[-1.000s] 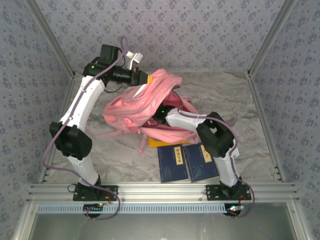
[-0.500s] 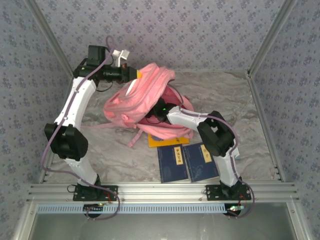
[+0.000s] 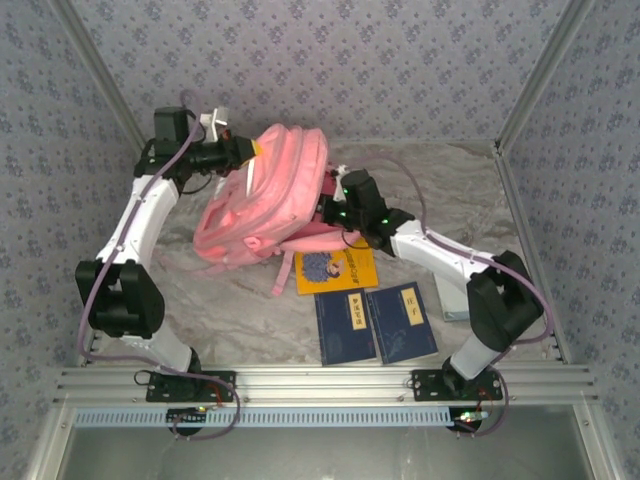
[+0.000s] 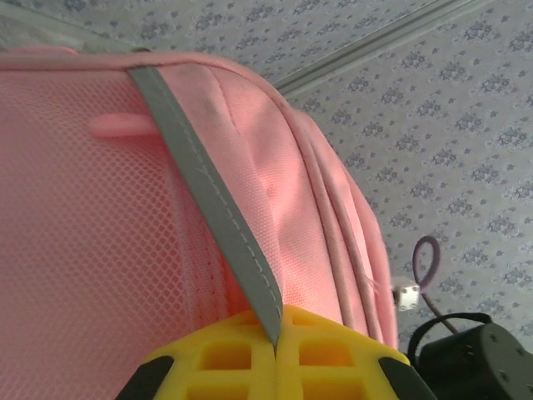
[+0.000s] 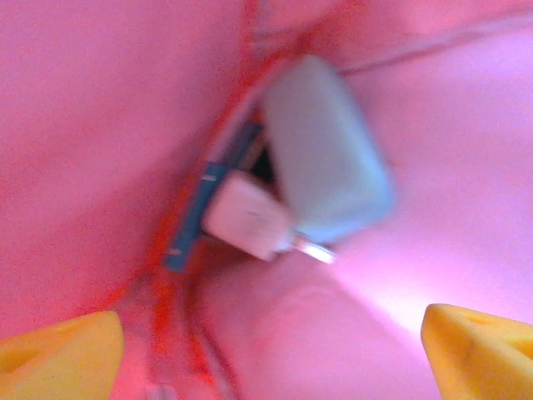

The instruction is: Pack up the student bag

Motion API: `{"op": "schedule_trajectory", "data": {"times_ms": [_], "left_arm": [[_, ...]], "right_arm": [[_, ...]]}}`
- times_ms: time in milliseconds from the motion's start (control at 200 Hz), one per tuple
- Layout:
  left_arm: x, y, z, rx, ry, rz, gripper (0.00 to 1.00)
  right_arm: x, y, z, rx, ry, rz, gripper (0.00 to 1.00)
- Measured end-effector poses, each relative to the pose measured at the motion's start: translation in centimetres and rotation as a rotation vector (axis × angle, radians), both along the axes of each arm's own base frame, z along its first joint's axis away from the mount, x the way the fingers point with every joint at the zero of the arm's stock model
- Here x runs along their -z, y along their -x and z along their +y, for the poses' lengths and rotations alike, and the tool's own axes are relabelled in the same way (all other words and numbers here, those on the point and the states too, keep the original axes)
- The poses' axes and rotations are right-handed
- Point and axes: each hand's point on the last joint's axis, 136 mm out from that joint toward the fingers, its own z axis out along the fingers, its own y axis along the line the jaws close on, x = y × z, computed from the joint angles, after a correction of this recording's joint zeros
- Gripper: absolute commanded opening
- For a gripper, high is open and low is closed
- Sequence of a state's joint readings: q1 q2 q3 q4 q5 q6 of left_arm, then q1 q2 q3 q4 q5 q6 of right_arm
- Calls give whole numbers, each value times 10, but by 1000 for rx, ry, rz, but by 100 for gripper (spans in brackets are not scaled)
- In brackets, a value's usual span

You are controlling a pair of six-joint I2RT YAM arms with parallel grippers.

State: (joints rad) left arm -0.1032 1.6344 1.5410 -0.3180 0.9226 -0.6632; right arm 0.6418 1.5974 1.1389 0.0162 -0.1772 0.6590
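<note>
Left gripper (image 4: 276, 337) clamped on student bag (image 3: 265, 190); right gripper (image 5: 271, 342) apart inside bag, blurred contents (image 5: 325, 158) unidentifiable.

White shells and chunky black joint blocks on left arm (image 3: 150, 215) and right arm (image 3: 440, 255), lavender cables (image 4: 416, 262) looped alongside, tiny green LEDs (image 3: 347, 210) by the right wrist. Left gripper (image 4: 277, 350): yellow waffle-grid fingers (image 4: 225, 358). Right gripper (image 5: 266, 346): smooth yellow tips.

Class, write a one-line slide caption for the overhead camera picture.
Left gripper pinches the student bag while the open right gripper reaches into it; three books wait on the table.
</note>
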Motion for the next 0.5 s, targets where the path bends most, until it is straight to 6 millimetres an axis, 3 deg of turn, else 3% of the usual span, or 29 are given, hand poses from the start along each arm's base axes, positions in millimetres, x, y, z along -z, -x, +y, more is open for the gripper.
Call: {"op": "schedule_trajectory", "data": {"times_ms": [115,225,350,500], "left_arm": [[5,1,-16,1,-5,-5,0],[15,8,-32,6,-27,-12,0],[31,21,-43,9,-42,-2,0],[39,26,-39,-16,-52,-13,0]], "right_arm": [[23,13,-47,67,131,68,91],[16,23,-95,156,216,102,95],[19,38,-167,333,357,141,100],[58,68,-251,548,478,319,100]]}}
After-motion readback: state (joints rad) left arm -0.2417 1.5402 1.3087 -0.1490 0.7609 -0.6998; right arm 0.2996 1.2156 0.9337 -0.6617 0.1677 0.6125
